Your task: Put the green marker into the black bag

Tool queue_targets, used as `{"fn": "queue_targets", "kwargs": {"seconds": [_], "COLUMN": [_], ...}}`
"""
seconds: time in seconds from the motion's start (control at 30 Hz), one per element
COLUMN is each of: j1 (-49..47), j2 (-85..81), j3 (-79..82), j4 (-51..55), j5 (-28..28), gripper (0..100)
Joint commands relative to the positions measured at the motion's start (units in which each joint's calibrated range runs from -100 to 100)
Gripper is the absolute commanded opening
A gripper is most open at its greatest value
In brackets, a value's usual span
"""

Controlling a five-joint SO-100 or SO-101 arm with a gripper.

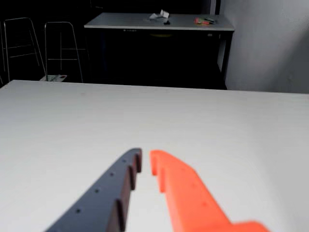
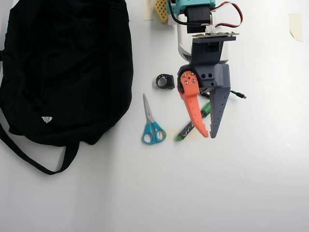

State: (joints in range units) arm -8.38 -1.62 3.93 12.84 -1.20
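— Where is your green marker (image 2: 193,125)?

— It lies flat on the white table (image 2: 251,183), just right of the blue scissors (image 2: 152,126) in the overhead view. Part of it hides under your claw.

— And your claw (image 2: 209,135)?

— It hangs over the marker. Its orange finger (image 2: 194,107) and grey finger (image 2: 217,107) are open only a tiny bit. It holds nothing.

— The black bag (image 2: 63,67)?

— Left of the scissors, well apart from the marker. A small black ring (image 2: 165,81) sits above the scissors.

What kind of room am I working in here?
Probably an office or lab workroom: a plain white table, a second desk against a grey wall, and metal chair frames in the wrist view.
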Motion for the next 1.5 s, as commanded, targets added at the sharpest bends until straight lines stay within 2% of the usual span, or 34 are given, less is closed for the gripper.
{"fn": "queue_targets", "kwargs": {"seconds": [0.0, 0.07, 0.17, 0.23, 0.33, 0.63, 0.93, 1.07, 1.3, 1.47], "j1": [-0.4, -0.6, -2.3, -3.0, -3.7, -4.0, -4.0, -3.5, -3.4, -3.3], "j2": [-1.9, -1.9, -0.8, -0.8, -1.8, -1.8, -1.8, -1.8, -1.8, -1.6], "j3": [-0.9, -1.4, -7.5, -9.3, -10.7, -10.7, -10.7, -10.7, -10.7, -10.7], "j4": [0.9, 5.7, 22.6, 29.0, 43.8, 63.7, 72.7, 72.7, 72.6, 72.1], "j5": [-0.1, -0.1, -0.2, -0.2, -2.9, -5.6, -4.6, -0.5, -0.1, 5.6], "gripper": [3, 3, 2, 2, 2, 2, 2, 2, 2, 2]}}
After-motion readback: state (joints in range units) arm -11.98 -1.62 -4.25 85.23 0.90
